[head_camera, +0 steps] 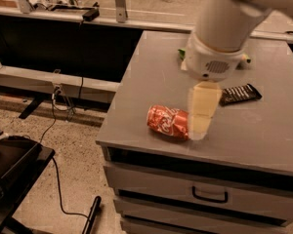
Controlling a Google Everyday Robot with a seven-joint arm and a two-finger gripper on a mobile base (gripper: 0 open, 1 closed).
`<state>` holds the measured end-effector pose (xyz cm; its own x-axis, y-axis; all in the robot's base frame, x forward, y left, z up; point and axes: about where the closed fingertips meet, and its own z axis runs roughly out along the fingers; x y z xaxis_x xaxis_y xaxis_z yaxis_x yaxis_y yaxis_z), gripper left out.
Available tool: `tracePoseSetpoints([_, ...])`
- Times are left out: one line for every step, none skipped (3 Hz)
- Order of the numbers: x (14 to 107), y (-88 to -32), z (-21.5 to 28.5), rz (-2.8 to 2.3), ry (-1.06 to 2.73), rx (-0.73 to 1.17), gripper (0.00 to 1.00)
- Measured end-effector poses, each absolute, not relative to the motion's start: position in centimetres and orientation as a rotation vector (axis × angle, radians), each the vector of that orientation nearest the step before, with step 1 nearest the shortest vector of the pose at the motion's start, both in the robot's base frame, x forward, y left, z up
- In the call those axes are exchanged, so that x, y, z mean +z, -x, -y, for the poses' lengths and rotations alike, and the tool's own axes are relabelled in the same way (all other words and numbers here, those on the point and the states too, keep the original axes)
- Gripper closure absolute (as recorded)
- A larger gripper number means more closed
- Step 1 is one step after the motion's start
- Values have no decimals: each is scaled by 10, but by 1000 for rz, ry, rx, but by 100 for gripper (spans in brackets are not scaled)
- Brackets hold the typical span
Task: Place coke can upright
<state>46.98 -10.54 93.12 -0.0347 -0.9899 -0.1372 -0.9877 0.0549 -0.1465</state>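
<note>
The coke can [167, 122] is red with white script and lies on its side near the front left edge of the grey cabinet top [151, 77]. My gripper [200, 128] hangs pale and cream-coloured from the white arm [219, 28], pointing down. It stands right at the can's right end and covers that end in the camera view. I cannot tell whether it touches the can.
A flat black wrapped bar [240, 94] lies to the right of the gripper. The green snack bag [181, 53] is mostly hidden behind the arm. The cabinet has drawers [210, 195] below. Cables and a dark cart [10, 165] are on the floor at the left.
</note>
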Motion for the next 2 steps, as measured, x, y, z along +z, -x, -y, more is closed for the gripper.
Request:
tracePoseSetpoints([903,-473,80,-2159,2029,-36,0])
tracePoseSetpoints([878,-477,65,-2226,1995,-73,0])
